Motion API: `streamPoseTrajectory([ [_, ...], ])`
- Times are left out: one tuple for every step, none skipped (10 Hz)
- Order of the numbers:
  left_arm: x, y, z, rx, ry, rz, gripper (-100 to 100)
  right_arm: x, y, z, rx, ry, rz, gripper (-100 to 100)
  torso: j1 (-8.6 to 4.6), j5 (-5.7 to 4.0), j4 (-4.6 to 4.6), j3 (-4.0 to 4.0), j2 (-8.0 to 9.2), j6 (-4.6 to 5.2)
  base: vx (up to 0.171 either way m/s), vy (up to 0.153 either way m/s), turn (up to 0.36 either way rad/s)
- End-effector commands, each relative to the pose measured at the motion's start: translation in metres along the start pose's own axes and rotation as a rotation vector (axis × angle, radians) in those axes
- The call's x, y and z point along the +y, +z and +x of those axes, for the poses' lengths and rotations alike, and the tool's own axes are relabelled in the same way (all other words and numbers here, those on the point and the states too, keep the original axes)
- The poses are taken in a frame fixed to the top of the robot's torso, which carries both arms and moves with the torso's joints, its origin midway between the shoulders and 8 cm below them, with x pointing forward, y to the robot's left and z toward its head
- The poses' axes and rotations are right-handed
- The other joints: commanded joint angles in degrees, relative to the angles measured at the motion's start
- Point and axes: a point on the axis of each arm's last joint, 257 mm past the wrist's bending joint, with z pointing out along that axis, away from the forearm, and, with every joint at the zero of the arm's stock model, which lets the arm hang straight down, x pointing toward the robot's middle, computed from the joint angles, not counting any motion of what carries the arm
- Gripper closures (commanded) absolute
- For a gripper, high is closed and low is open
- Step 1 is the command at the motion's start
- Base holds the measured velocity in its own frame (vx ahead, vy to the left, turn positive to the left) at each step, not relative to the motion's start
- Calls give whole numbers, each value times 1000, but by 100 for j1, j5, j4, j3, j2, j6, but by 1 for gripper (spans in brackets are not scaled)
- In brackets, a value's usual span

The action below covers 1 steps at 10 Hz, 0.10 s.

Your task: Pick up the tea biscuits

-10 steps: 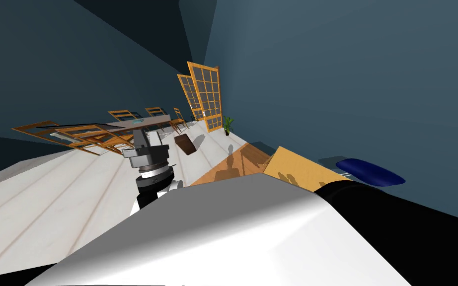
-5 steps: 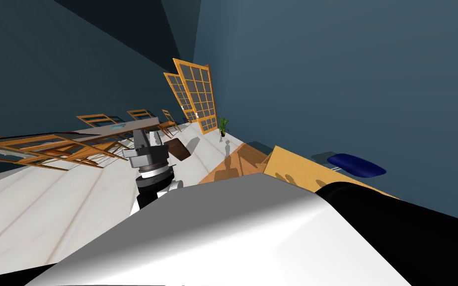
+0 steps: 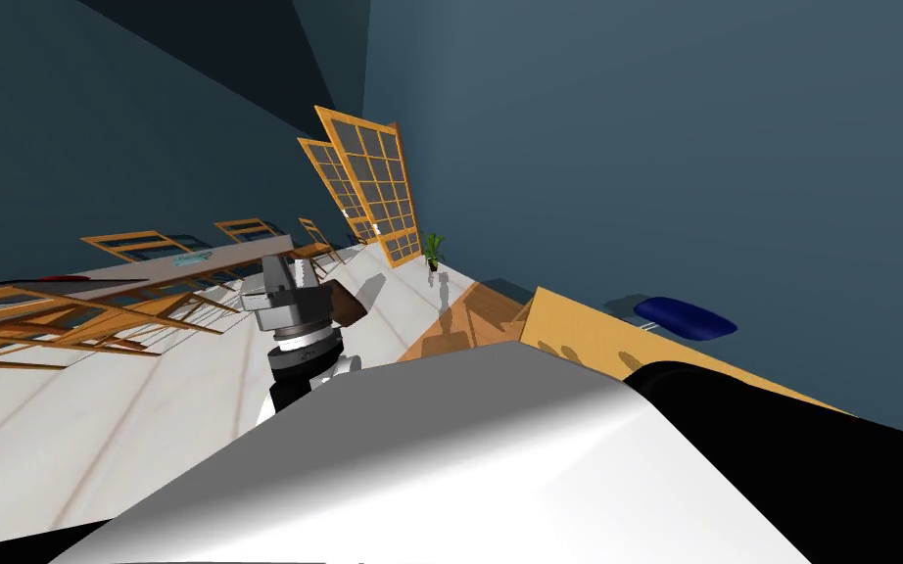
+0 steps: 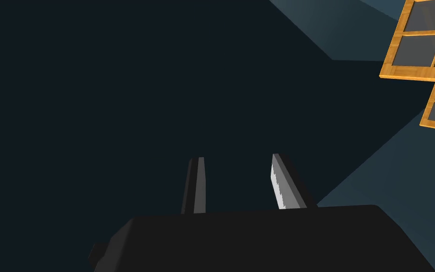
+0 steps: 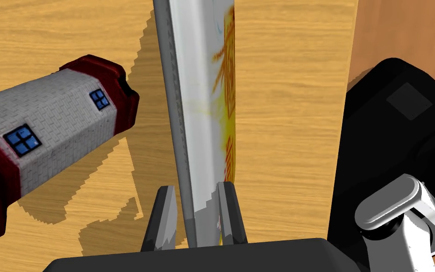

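The right gripper [image 5: 196, 185] is closed narrow on the biscuits [image 5: 202, 94], a thin flat packet, white with yellow and orange print, seen edge-on. Its two fingers [image 5: 166, 217] press the packet's broad faces at the near end, one on each side. The packet runs straight out from the gripper along the line of the fingers, well past their tips. The hand looks down on a wooden bench [image 5: 282, 94], so the packet hangs over the bench top. Whether its far end touches the wood cannot be told. Packet and gripper throw a jagged shadow on the bench on the side toward a toy house [image 5: 56, 123]. The house is white brick with dark red ends and small blue windows, and it lies on the bench near the packet but apart from it.

In the head view the left arm [image 3: 295, 328] stands raised over the pale floor [image 3: 97, 411], on the robot's left, with its hand pointing up and away. The left gripper [image 4: 235, 158] holds nothing: its fingers stand partly apart, narrower than a full spread, with a bare gap between them.
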Motion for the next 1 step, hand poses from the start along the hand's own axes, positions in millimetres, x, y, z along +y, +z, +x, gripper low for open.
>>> streamPoseTrajectory([
  [0, 0, 0, 0, 0, 0, 0, 0, 0, 0, 0, 0, 0, 0, 0, 0, 0, 0, 0, 0, 10, -2, 6],
])
